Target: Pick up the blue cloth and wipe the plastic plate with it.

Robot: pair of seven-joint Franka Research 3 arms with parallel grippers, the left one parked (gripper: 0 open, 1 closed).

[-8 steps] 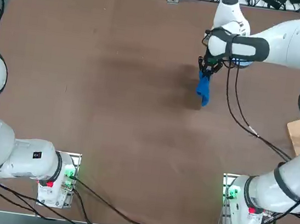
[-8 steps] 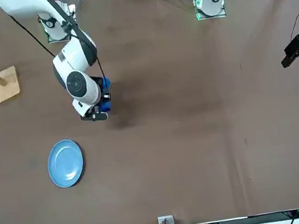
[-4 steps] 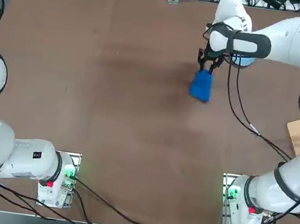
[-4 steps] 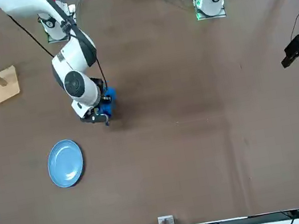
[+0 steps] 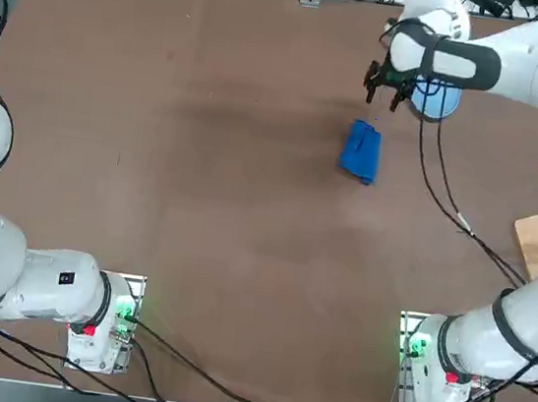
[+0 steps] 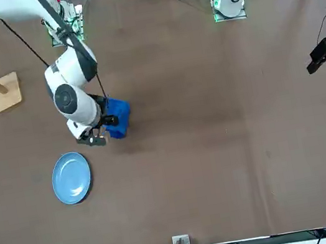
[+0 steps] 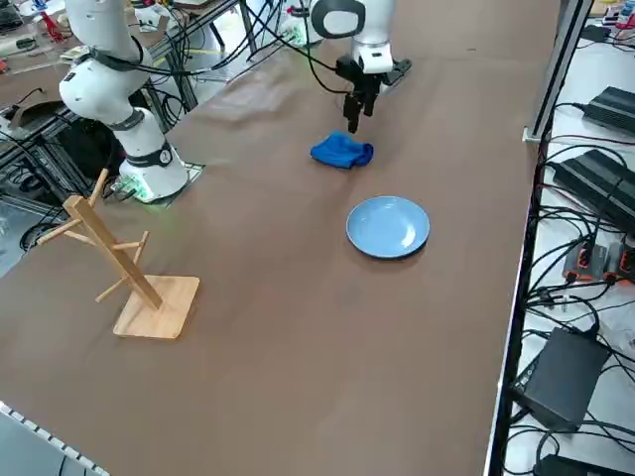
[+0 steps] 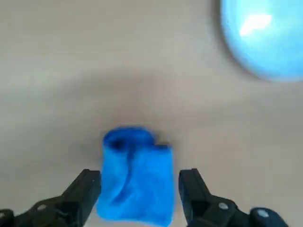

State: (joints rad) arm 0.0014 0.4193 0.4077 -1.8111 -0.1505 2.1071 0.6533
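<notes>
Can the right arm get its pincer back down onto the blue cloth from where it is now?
Probably yes. The right pincer is open just above the blue cloth, which lies loose on the table, apart from the plastic plate. Nothing sits between them.

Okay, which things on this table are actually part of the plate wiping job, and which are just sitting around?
Part of the job:
- blue cloth, lying crumpled on the table
- plastic plate, bare
- right gripper, fingers open above the cloth

Just lying about:
- wooden rack on its square base, near the table's edge
</notes>
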